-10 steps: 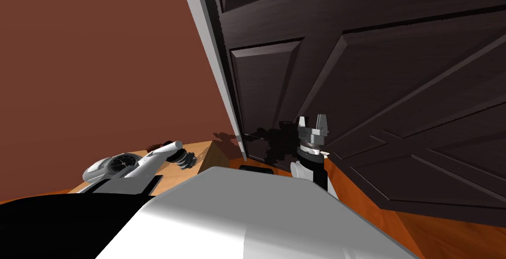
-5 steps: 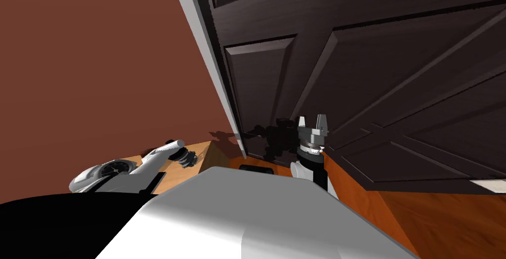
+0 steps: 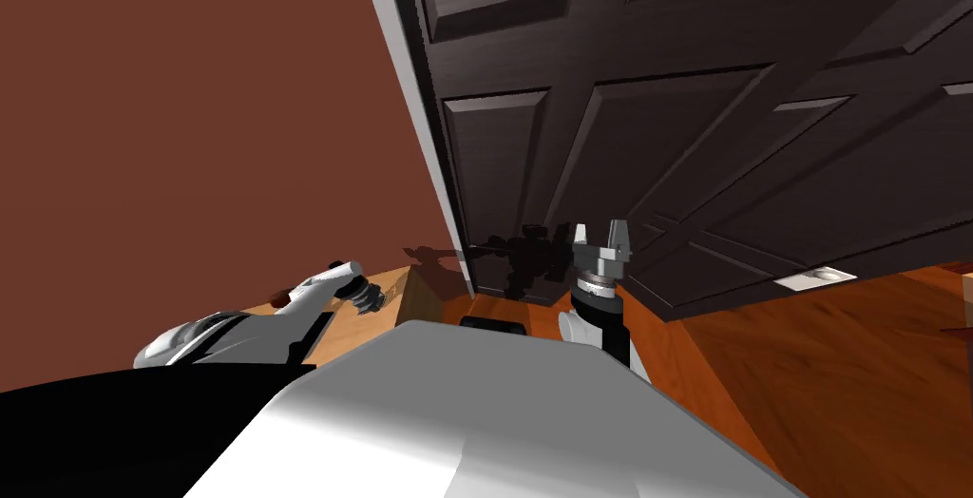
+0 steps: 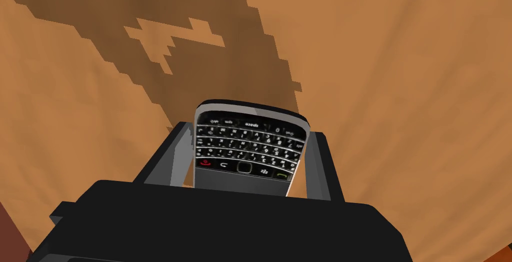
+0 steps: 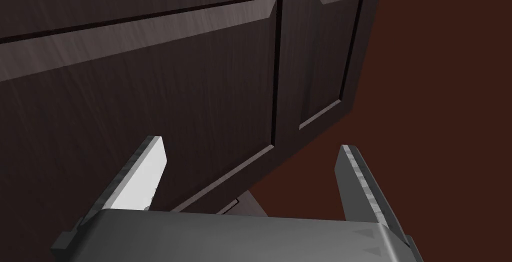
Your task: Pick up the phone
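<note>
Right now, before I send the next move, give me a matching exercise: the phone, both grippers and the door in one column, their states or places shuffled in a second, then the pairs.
Column one:
1. black keypad phone
2. left gripper
3. right gripper
4. dark brown panelled door

Column two:
A. open, holding nothing
B. stands right ahead of the right gripper
C. shut on the phone, with the light brown wooden surface beyond it
D. clamped at both sides, keypad facing the wrist camera

Pairs: 1-D, 2-C, 3-A, 4-B.
</note>
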Tool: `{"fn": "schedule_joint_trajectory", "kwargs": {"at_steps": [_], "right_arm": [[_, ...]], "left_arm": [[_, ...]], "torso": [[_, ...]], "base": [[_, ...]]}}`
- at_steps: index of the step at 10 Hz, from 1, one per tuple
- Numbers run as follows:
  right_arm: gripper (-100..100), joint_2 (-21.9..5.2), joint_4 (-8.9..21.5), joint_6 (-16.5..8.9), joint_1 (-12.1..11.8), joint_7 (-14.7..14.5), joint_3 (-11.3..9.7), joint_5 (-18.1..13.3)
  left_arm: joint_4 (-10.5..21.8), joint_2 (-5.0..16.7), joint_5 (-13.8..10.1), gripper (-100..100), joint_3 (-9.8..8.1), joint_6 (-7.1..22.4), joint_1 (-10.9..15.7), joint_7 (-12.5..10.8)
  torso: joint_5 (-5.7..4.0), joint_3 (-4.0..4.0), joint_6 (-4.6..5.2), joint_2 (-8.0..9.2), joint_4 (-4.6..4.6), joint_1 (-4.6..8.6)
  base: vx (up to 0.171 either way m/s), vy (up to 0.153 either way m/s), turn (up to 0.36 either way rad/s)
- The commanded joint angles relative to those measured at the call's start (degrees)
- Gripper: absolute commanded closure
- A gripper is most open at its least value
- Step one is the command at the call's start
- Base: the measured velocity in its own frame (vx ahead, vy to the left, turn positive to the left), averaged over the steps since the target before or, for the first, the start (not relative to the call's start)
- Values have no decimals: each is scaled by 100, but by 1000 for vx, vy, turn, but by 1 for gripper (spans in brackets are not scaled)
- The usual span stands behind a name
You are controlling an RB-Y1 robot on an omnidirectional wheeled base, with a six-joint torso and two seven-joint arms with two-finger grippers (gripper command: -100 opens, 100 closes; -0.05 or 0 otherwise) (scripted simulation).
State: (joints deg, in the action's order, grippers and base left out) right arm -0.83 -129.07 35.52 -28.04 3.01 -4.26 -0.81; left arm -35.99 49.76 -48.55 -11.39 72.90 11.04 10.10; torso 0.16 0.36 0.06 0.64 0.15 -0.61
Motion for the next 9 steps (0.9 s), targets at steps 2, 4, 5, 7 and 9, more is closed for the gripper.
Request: {"fn": "schedule_joint_trajectory", "kwargs": {"at_steps": [2,4,5,7,9], "right_arm": [[0,0,0,0,1,0,0,0],[0,0,0,0,0,0,0,0],[0,0,0,0,1,0,0,0],[0,0,0,0,0,0,0,0],[0,0,0,0,-1,0,0,0]], "left_arm": [[286,-23,145,100,44,22,371,-306],[662,-58,342,100,105,40,771,-669],[662,-58,342,100,105,40,848,-689],[850,-75,441,100,135,49,1087,-881],[927,-94,501,100,160,52,1179,-977]], "torso": [[1,7,-1,15,1,0],[0,1,-1,2,-1,0],[1,12,-2,23,2,-2],[-1,4,-8,8,0,-3],[-1,-5,-3,-9,-2,-2]], "base": [[-202,54,-222],[-220,49,-267],[-191,59,-122],[-158,39,-148],[-116,31,-144]]}}
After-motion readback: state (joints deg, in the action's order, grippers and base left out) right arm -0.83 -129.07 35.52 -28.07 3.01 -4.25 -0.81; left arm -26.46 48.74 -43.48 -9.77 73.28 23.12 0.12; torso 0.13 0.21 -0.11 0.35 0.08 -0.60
